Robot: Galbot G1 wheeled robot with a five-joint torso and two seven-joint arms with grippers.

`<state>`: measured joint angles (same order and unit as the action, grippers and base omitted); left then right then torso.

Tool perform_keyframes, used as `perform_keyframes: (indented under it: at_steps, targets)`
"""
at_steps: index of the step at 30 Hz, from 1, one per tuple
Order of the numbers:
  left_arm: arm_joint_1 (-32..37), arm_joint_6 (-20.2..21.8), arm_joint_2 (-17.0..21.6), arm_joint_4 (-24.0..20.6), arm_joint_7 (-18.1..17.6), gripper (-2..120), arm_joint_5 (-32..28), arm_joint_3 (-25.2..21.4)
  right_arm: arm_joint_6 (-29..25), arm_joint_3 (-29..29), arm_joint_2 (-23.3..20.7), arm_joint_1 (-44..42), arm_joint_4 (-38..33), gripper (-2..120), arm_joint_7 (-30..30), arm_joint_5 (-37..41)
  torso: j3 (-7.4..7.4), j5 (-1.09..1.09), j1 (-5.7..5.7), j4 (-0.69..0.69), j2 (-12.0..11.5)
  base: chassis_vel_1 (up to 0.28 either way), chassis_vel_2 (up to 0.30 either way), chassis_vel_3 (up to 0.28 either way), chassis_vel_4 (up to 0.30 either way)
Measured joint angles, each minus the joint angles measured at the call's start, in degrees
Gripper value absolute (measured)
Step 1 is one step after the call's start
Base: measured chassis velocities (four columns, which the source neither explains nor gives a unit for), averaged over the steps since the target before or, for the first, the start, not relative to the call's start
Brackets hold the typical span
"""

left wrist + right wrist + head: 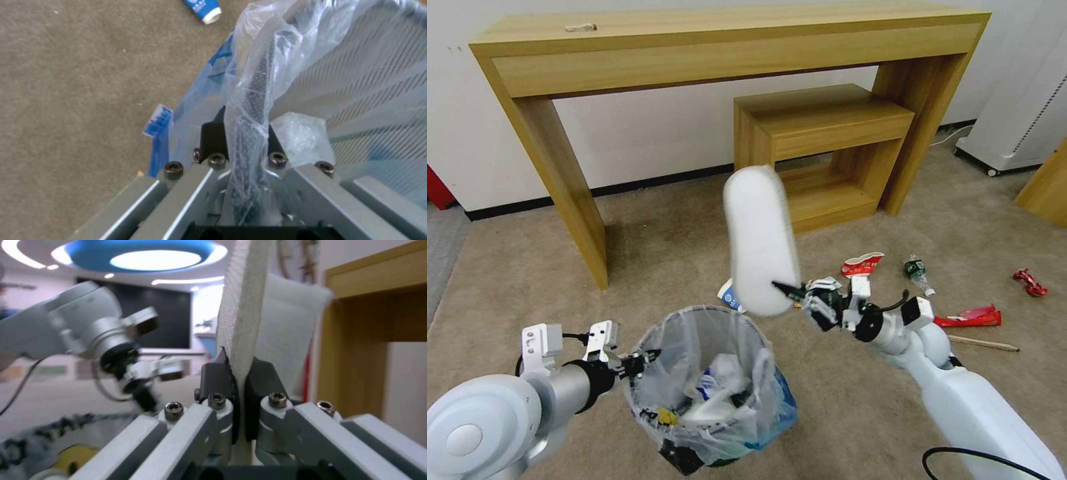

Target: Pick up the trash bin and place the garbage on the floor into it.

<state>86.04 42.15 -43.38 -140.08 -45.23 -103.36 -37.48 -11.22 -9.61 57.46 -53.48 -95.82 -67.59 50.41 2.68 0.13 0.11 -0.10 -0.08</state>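
- The left gripper [650,358] is clamped on the rim of the trash bin [710,390], a round grey mesh bin lined with a crinkly clear plastic bag; its black pads [213,136] pinch wall and bag together.
- White crumpled litter lies inside the bin.
- The right gripper [790,291] grasps a white slipper [760,240], a long, rounded, foam-textured slab, held upright by its edge, just above and beyond the bin's far rim.
- On the beige carpet [660,247] lie a blue-white paper cup [728,295], a red-white crushed bowl [862,263], a small bottle [918,273], red wrappers [974,316] and a thin wooden stick [984,344].
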Motion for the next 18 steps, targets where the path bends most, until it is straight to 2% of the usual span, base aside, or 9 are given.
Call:
perform_keyframes:
  at_steps: [9,18]
  targets:
    - [-0.78,0.03,-0.97,0.67,1.50,1,0.53,0.63,-1.86,4.27,1.90,1.76,3.09,1,-3.25,-7.22,0.00,0.01,0.00,0.00,0.00,0.000,0.000,0.000,0.000]
    - [-0.75,0.04,-0.73,0.98,2.00,1,1.27,0.14,-2.29,4.06,1.74,1.56,3.85,1,-4.03,-8.07,0.00,0.00,0.00,0.00,0.00,0.000,0.000,0.000,0.000]
